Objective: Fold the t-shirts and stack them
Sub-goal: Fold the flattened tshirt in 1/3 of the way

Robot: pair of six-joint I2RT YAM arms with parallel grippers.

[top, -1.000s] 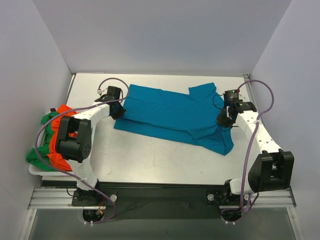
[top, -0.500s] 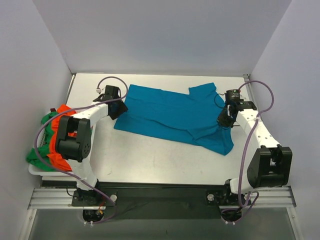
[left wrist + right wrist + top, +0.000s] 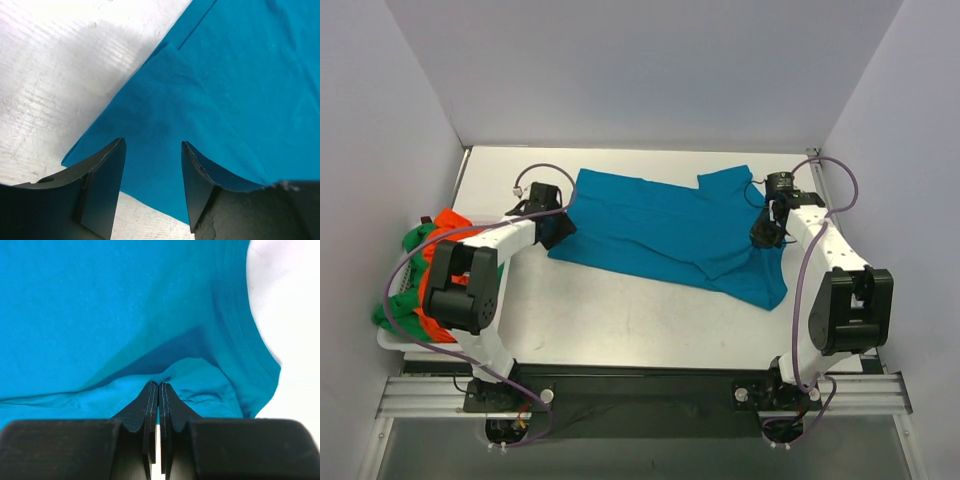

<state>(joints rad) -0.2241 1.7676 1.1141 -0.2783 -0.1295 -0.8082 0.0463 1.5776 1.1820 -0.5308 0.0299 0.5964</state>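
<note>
The teal-blue t-shirt (image 3: 660,230) lies spread across the far middle of the table (image 3: 620,310). The left gripper (image 3: 152,145) hangs with fingers apart over its left corner. The right gripper (image 3: 158,385) is pinched together on a pucker of cloth at its right side.

The top camera looks steeply down from high at the near side. It is far enough off to take in the whole pale flat surface (image 3: 620,310) and the spread teal-blue cloth t-shirt (image 3: 650,225). The left wrist camera sits just behind the left black two-finger pincer (image 3: 152,144), facing along its fingers. It is very near the shirt's left edge and some bare surface. The right wrist camera looks likewise past the right pincer (image 3: 158,385), close to the shirt's right edge. All three views share that shirt.
</note>
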